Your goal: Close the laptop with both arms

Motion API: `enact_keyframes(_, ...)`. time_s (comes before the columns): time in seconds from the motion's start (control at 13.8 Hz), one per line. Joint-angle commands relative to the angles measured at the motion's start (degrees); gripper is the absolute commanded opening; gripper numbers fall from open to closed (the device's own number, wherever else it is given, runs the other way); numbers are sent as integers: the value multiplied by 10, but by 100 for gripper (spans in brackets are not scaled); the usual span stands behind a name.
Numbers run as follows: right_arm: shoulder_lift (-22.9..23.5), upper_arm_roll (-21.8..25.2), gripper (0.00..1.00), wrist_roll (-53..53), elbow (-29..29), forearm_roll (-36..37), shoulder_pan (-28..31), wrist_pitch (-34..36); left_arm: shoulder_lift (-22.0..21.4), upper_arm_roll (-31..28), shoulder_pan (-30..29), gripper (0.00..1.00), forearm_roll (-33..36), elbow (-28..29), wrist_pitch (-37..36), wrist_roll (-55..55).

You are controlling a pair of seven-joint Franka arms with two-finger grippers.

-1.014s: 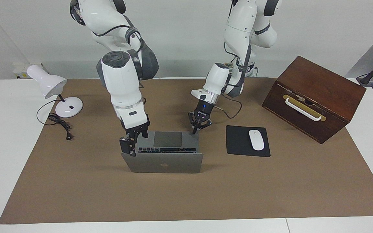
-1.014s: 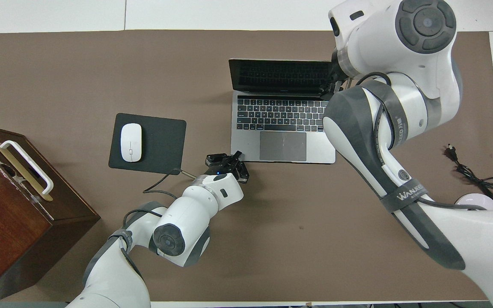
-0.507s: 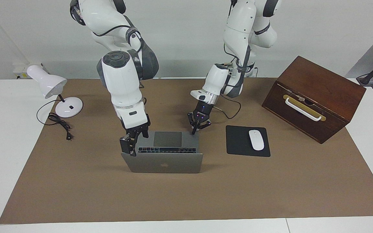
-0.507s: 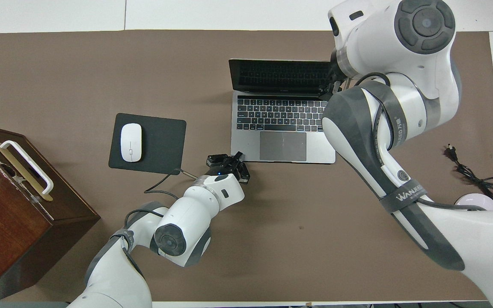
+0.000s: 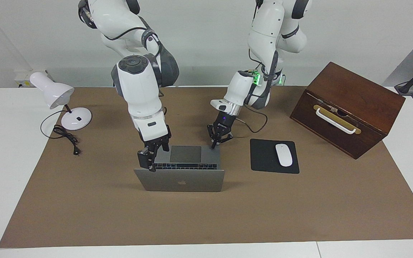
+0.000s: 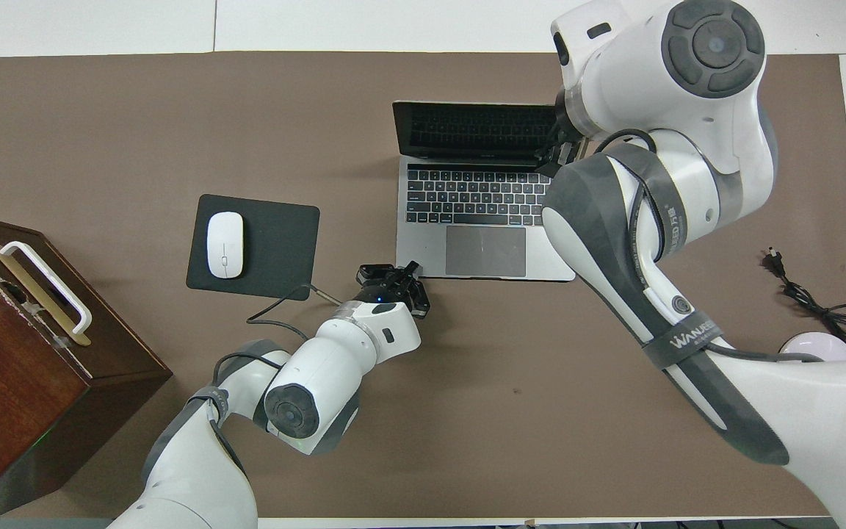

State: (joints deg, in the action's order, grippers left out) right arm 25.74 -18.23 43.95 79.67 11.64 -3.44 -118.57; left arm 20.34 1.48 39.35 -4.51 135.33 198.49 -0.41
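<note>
Silver-grey metal marks the one slim laptop [image 5: 179,181], standing open in the middle of the brown-covered surface [image 5: 84,215] with a pale apple logo on its lid, black keys and a large grey trackpad. On a grey band around the right arm [image 6: 658,242] the overhead view shows white lettering that appears to read "WANJEE", cut off at the band's edge. Two white glossy arms work here. The right gripper [image 5: 148,161] is at the lid's upper corner toward the right arm's end; whether its fingers are spread or pinching the edge I cannot tell. The left arm [image 6: 335,367] brings the left gripper [image 5: 215,142], fingertips pressed together, onto the corner of the laptop's base nearest the robots. Beside the laptop, toward the left arm's end, lie one black mouse pad [image 5: 264,157] carrying one white mouse [image 5: 284,154], and one dark wooden box [image 5: 350,107] with a white handle. One white desk lamp [image 5: 61,102] stands toward the right arm's end.
</note>
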Motion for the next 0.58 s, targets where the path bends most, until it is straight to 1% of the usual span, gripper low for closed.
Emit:
enact_keyframes(0.0,19,-9,100,-6,0,13,5,-23,27,0,-12,0,31,-9,17,1)
enact_keyframes(0.51,26,-20,100,-4,5,7,6,-23,30,-1,-16,0,54,-5,16,1)
